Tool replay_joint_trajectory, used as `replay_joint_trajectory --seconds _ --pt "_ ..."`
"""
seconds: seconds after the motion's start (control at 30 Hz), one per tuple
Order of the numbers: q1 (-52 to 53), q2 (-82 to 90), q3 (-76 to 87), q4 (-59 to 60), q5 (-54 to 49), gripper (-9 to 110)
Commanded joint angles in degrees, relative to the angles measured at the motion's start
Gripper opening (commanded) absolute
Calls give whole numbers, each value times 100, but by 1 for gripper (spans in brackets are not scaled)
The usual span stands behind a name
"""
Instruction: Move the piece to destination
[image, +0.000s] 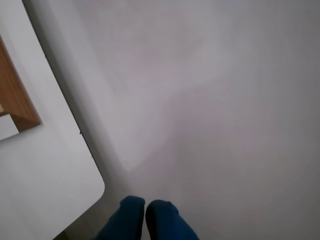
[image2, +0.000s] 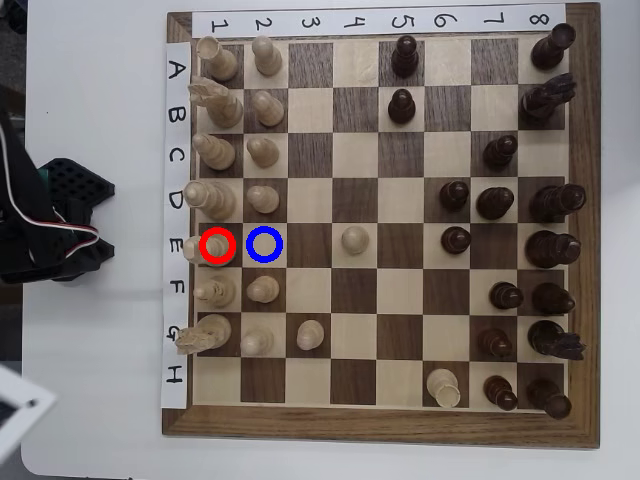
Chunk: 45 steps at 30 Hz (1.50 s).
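Note:
In the overhead view the piece (image2: 208, 246), a tall pale cream chessman, stands on the dark square of row E, column 1, inside a drawn red ring. The destination (image2: 265, 244) is the light square just to its right, marked by a blue ring and bare. Only the black arm (image2: 50, 225) shows in that view, left of the board and away from the piece. In the wrist view my gripper (image: 145, 206) has its blue fingertips (image: 131, 207) pressed together with nothing between them. It points at a pale grey surface, and a corner of the board shows at the left edge, but not the piece.
Pale pieces crowd the piece: tall ones above (image2: 205, 195) and below (image2: 213, 290), pawns (image2: 262, 197) (image2: 262, 289) flanking the destination. A lone pale pawn (image2: 354, 239) stands mid-board; dark pieces (image2: 550, 247) fill the right. The wooden board rim (image2: 380, 430) lies on a white table (image: 45, 175).

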Motion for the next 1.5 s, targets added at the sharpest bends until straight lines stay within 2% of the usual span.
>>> replay_joint_trajectory --seconds 0.0,0.17,0.37,0.67,1.07,1.47 --pt "-914 -2013 -4983 1055 1327 0" --pt "-1731 -2610 -6724 1433 2312 0" --pt "-2496 -2619 -6671 1521 3261 0" --pt "-3419 -2461 -5528 1608 4535 0" --pt "-5194 -2039 -4061 1635 6513 3" --pt "-6478 -1380 -2109 1635 6996 8"
